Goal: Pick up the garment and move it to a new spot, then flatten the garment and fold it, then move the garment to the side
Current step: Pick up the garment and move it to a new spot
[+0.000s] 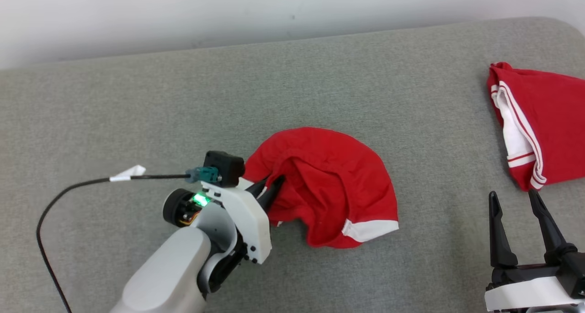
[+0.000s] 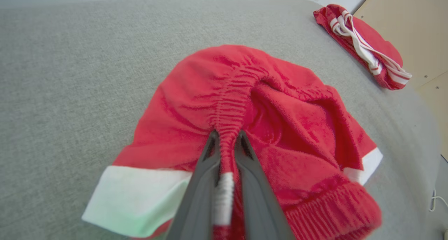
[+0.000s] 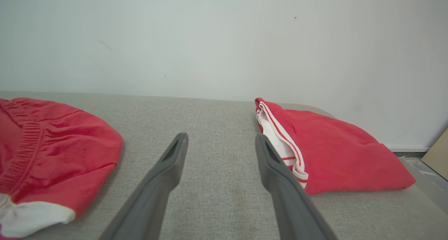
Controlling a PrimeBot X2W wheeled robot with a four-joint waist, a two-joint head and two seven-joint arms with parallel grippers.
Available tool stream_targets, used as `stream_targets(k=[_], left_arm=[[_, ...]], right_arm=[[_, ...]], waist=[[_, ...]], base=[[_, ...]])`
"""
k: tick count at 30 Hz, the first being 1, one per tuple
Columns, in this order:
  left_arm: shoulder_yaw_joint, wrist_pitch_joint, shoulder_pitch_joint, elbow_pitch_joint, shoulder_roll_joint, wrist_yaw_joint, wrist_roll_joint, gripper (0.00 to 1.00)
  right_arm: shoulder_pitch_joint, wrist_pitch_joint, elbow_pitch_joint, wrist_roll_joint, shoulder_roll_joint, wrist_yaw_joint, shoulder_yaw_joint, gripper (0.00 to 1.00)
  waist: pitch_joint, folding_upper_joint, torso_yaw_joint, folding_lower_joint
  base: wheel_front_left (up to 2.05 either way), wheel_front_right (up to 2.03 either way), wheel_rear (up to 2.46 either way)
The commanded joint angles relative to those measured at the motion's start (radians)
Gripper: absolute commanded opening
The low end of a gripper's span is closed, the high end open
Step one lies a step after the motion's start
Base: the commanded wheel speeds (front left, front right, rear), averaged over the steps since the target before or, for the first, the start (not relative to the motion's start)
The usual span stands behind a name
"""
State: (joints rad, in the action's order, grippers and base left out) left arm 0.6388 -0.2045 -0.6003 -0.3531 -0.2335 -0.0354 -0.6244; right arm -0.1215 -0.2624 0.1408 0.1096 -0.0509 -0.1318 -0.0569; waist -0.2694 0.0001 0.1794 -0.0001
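The left wrist view shows the left gripper (image 2: 226,136) with its fingers clamped on the garment's (image 2: 287,121) gathered waistband. In the head view, that pinch shows at the garment's left side and the garment lies heaped mid-table (image 1: 183,98). The right gripper (image 1: 512,196) has its fingers open and empty, near the folded shorts (image 1: 544,121).

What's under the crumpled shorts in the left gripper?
Grey cushion shows all around the shorts, so they seem to lie on it. The left gripper pinches their waistband. Anything beneath the folds is covered by fabric; I cannot tell.
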Motion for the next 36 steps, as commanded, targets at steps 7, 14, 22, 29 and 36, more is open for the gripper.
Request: stream_targets(k=[7,14,22,29,36], left_arm=[[0.034,0.190,-0.040,-0.192,0.014,0.003,0.107,1.00],[0.009,0.439,0.012,-0.228,0.007,0.120,0.193,1.00],[-0.147,0.468,0.245,0.022,-0.022,0.251,0.267,1.00],[-0.291,0.468,0.501,0.209,0.000,0.275,0.370,1.00],[-0.406,0.468,0.674,0.265,0.054,0.236,0.428,1.00]], right_arm=[[0.010,-0.003,0.006,-0.009,-0.001,0.002,-0.014,1.00],[0.035,-0.003,-0.001,-0.037,-0.001,0.002,-0.043,1.00],[0.060,-0.003,-0.017,-0.099,0.000,0.002,-0.101,1.00],[0.098,-0.003,0.008,-0.110,-0.001,0.002,-0.091,1.00],[0.156,-0.003,0.032,-0.080,-0.001,0.002,-0.079,1.00]], waist=[[0.024,-0.0001,0.009,0.0001],[0.102,-0.0001,-0.023,0.0001],[0.178,-0.0001,-0.067,0.0001],[0.235,-0.0001,-0.106,0.0001],[0.271,-0.0001,-0.142,0.0001]], base=[[0.00,0.00,0.00],[0.00,0.00,0.00],[0.00,0.00,0.00],[0.00,0.00,0.00],[0.00,0.00,0.00]])
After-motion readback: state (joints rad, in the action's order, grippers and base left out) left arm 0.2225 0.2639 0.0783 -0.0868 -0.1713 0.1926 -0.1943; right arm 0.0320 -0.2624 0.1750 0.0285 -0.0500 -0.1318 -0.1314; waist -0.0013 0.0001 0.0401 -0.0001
